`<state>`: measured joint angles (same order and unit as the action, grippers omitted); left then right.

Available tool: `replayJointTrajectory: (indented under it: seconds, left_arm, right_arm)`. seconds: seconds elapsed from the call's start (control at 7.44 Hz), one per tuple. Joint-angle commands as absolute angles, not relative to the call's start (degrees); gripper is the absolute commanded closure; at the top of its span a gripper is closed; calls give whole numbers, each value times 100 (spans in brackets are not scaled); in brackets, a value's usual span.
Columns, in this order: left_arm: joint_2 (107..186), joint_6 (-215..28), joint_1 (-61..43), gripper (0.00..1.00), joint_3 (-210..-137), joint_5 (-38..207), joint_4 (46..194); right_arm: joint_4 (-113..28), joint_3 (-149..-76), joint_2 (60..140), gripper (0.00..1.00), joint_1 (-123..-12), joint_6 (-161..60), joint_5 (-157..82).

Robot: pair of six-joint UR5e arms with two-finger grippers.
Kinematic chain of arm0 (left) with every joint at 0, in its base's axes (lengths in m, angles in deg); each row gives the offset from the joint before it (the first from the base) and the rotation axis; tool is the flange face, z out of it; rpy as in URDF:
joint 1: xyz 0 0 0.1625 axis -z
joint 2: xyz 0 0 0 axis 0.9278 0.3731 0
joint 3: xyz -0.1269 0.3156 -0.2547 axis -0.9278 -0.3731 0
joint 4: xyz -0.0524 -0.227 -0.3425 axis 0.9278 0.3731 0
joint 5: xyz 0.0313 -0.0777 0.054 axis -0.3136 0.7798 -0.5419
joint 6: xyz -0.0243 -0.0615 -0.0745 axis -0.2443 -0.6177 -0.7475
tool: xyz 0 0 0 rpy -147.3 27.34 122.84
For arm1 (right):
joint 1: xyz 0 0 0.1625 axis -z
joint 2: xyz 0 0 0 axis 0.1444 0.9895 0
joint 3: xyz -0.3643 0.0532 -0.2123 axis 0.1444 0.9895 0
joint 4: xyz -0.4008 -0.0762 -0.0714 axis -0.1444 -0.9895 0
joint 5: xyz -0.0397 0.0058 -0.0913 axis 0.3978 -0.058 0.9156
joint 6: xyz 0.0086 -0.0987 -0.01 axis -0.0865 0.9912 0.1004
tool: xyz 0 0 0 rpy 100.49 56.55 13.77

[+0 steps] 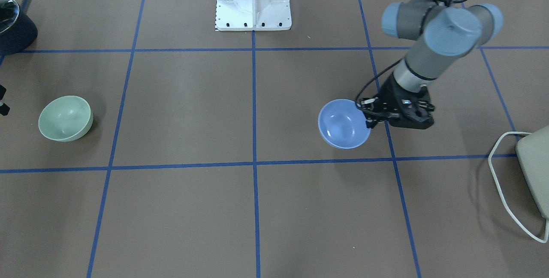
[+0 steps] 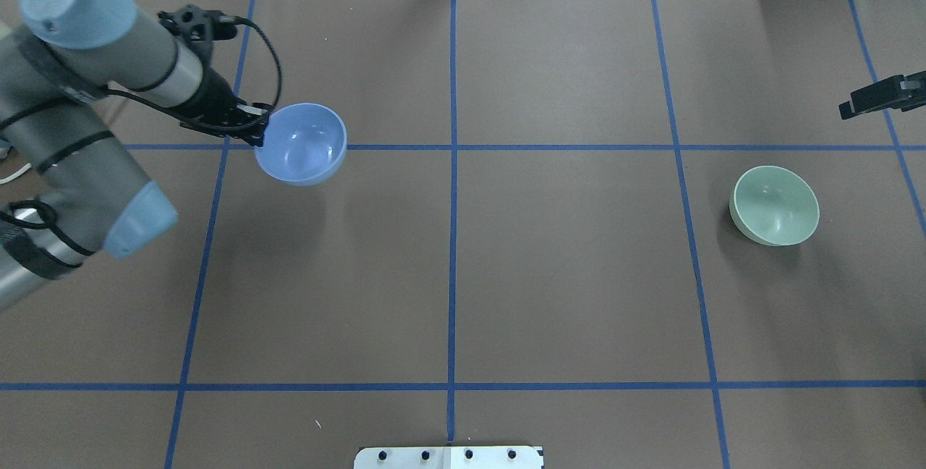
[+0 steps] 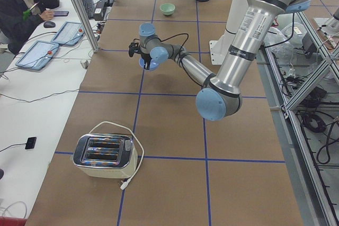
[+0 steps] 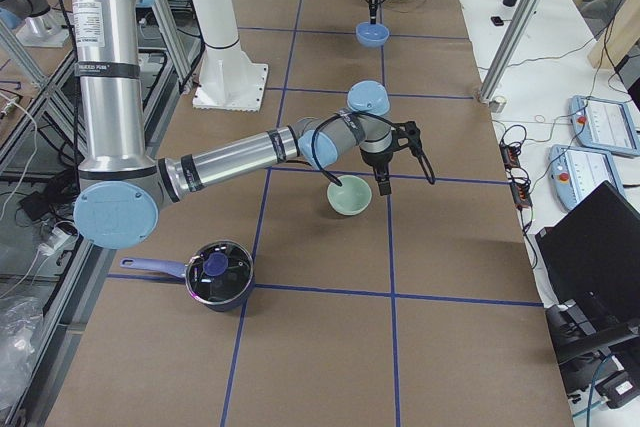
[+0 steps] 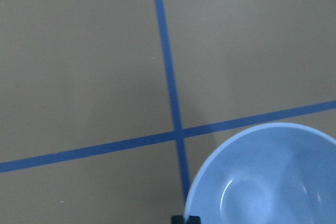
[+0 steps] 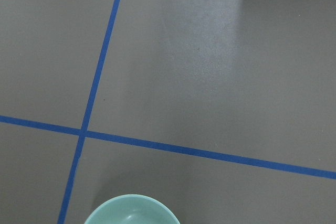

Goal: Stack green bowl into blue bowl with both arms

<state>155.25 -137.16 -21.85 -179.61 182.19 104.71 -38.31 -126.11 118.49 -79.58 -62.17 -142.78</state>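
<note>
Pinching the blue bowl (image 2: 304,143) by its rim — left gripper (image 2: 259,134); right gripper (image 2: 848,107) near the green bowl (image 2: 775,205), open.

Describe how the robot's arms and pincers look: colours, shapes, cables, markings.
Both arms are silver-grey tube links joined by rounded joints with light-blue caps. The left arm carries a looping black cable to its black two-finger pincer. The right arm matches, a black cable looped at its black pincer. Each big link bears a white printed label.
</note>
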Motion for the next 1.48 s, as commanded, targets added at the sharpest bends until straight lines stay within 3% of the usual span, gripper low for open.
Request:
replayJointTrajectory:
  seconds: [0.0, 0.4, 1.34]
  left_arm:
    - [16232, -14698, -3158, 100, -17901, 17515, 9937]
    - [17048, -15124, -3671, 100, -17138, 17153, 9955]
    - [17051, -15106, -3768, 100, -17119, 17143, 9955]
  right_arm:
    - [-3831, -12608, 11856, 0, -7923, -6226, -14278]
    - [-3831, -12600, 11856, 0, -7905, -6226, -14269]
    - [-3831, -12591, 11856, 0, -7905, -6226, -14261]
